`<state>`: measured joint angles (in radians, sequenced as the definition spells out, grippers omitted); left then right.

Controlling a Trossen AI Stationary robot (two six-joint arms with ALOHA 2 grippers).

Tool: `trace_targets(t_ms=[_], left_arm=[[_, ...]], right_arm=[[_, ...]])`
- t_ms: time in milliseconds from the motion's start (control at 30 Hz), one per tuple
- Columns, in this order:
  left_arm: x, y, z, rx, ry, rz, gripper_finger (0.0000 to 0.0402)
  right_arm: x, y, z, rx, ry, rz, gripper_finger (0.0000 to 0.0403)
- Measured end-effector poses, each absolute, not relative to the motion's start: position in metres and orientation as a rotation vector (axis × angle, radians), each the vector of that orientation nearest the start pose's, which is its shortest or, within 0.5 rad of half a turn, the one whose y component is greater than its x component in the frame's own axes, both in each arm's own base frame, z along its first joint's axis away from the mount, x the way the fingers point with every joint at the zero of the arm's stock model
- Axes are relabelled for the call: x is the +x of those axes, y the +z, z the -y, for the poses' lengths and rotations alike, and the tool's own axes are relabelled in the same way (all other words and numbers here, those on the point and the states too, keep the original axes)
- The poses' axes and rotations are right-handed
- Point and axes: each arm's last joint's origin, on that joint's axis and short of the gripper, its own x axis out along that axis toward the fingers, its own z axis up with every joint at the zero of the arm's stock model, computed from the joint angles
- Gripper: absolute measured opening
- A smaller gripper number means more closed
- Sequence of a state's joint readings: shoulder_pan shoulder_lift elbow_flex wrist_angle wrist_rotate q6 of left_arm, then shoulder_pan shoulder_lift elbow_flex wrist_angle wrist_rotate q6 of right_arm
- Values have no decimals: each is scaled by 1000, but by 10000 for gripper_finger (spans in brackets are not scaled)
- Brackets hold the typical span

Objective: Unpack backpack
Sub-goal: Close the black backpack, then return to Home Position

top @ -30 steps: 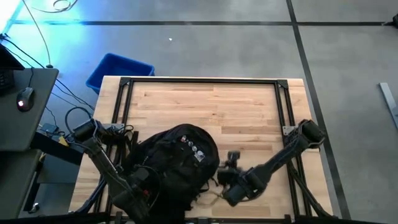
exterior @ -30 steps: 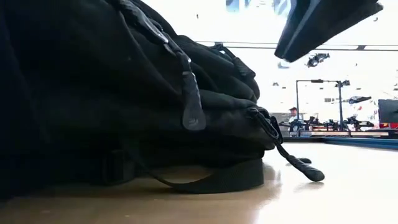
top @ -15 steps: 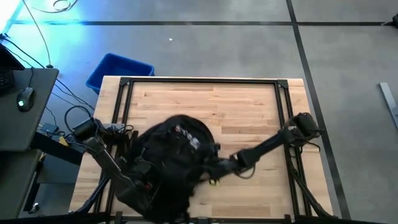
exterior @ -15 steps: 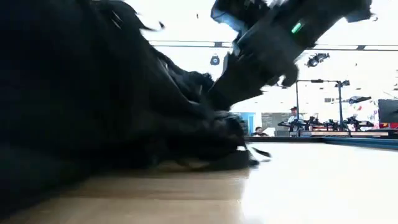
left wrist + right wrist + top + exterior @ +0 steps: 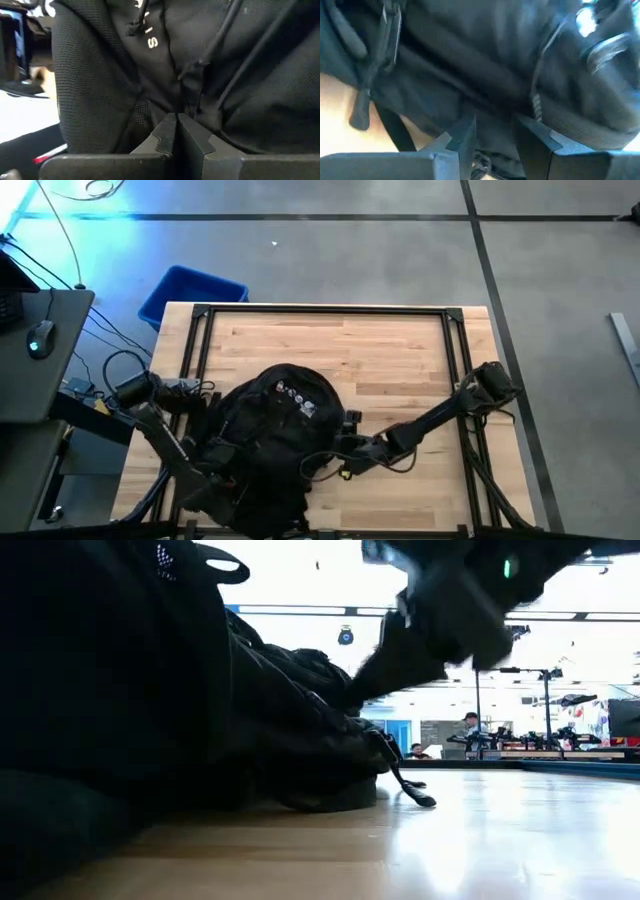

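The right gripper, fingers a little apart and empty, pushes against the backpack at the table's near left while the left gripper is shut, empty, at its fabric; next, I think, draw both arms back.

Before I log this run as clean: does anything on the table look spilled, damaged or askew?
Nothing stands out. The backpack slumps in a heap at the table's near left, with the left end effector shut, empty, at its fabric and the right end effector against its side.
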<state>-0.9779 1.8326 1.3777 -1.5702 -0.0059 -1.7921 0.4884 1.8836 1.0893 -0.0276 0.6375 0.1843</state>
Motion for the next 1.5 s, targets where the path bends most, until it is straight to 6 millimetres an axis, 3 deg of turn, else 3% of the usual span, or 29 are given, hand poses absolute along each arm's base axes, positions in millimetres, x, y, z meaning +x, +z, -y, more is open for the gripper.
trace_targets(t_ms=[167, 300, 400, 533, 633, 833, 967, 1067, 1267, 1433, 1500], left_arm=[[162, 260, 261, -395, 842, -1340, 0], [171, 301, 253, -408, 664, -1047, 0], [171, 330, 228, -380, 578, -906, 0], [162, 359, 176, -410, 569, -766, 0], [150, 366, 135, -444, 567, -695, 0], [117, 349, 59, -587, 600, -534, 0], [100, 326, 29, -627, 550, -394, 0], [93, 308, 19, -608, 452, -291, 0], [87, 262, 11, -529, 309, -183, 0], [69, 233, 0, -506, 405, -148, 0], [62, 227, -2, -499, 361, -107, 0]], right_arm=[[327, 201, -170, -255, -124, -665, 112], [309, 236, -150, -225, -94, -705, 112], [291, 266, -125, -141, -94, -724, 112], [260, 296, -83, 15, -115, -702, 112], [231, 294, -48, 141, -201, -680, 112], [167, 256, 10, 375, -343, -663, 112], [137, 238, 32, 466, -356, -584, 112], [125, 228, 43, 507, -300, -481, 112], [121, 215, 58, 537, -136, -246, 112], [117, 210, 58, 474, -74, -137, 110], [113, 206, 56, 449, -69, -93, 103]])
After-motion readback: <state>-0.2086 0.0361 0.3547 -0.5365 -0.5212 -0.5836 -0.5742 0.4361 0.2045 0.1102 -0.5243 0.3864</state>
